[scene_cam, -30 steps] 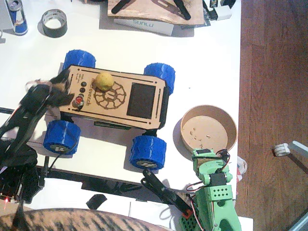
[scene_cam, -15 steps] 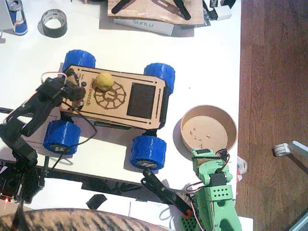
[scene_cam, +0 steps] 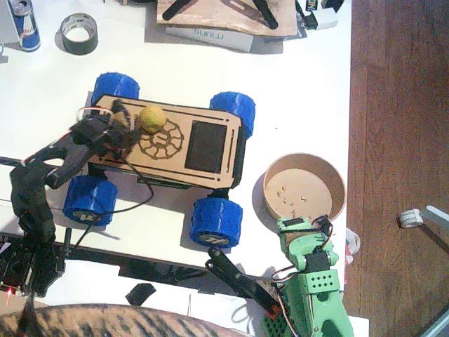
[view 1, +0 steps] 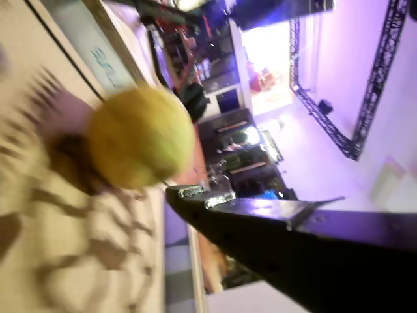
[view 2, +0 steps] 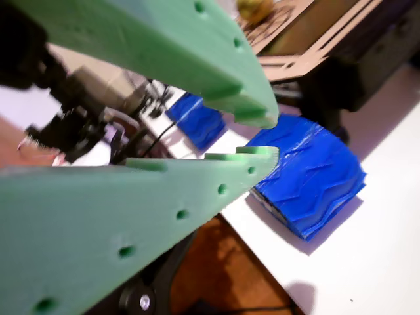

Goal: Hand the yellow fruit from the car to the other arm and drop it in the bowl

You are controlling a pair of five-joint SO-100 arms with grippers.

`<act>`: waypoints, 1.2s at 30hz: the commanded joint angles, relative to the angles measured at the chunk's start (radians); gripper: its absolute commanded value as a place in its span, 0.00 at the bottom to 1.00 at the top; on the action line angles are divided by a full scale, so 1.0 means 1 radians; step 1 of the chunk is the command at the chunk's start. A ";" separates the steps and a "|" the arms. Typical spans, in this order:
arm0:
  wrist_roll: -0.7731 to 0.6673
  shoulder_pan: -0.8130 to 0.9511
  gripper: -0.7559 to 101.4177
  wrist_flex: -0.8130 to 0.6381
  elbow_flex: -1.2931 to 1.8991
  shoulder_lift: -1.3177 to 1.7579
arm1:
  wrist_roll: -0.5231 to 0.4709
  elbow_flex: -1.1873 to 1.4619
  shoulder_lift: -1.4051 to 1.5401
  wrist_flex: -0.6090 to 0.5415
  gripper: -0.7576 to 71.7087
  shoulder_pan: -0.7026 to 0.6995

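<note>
Yellow fruit [scene_cam: 151, 118] sits on top of the car [scene_cam: 172, 144], on the light-wood deck at the 10 o'clock edge of the engraved round emblem [scene_cam: 160, 144]. The car stands on a white table [scene_cam: 302, 91] on four fat blue wheels.

The black left arm [scene_cam: 49, 168] reaches in from the 8 o'clock side of the fixed view. Its gripper, the left gripper [scene_cam: 118, 126], lies low over the deck just beside the fruit, at the fruit's 9 o'clock. It does not hold the fruit, and whether its jaws are spread cannot be told from above. In a wrist view the fruit [view 1: 141, 137] shows large and blurred over the patterned wood, apart from a dark finger [view 1: 287, 228] that crosses the lower right (only one finger is visible).

The bright green right arm [scene_cam: 312, 281] stands at 5 o'clock. Its right gripper [view 2: 262, 134] is nearly closed, with nothing between the green fingers [view 2: 197, 59]; beyond them shows a blue wheel [view 2: 315, 177] and, far off at 12 o'clock, the fruit [view 2: 254, 9].

The tan bowl [scene_cam: 304, 187] rests on the table just beside the green arm's tip, well apart from the fruit, at the car's 4 o'clock.
</note>
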 commanded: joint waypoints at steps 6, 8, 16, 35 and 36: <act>-0.034 0.121 0.45 -0.020 -0.152 -0.044 | -0.067 -0.046 0.009 0.021 0.01 0.005; -0.069 0.137 0.45 -0.023 -0.152 -0.055 | -0.083 -0.043 0.009 0.023 0.01 0.005; -0.095 0.141 0.45 -0.057 -0.152 -0.097 | -0.080 -0.034 0.009 0.023 0.01 -0.023; -0.084 0.031 0.44 -0.095 -0.152 -0.069 | -0.084 -0.035 0.009 0.032 0.01 -0.011; -0.084 0.025 0.44 -0.095 -0.152 -0.069 | -0.084 -0.035 0.009 0.032 0.01 -0.009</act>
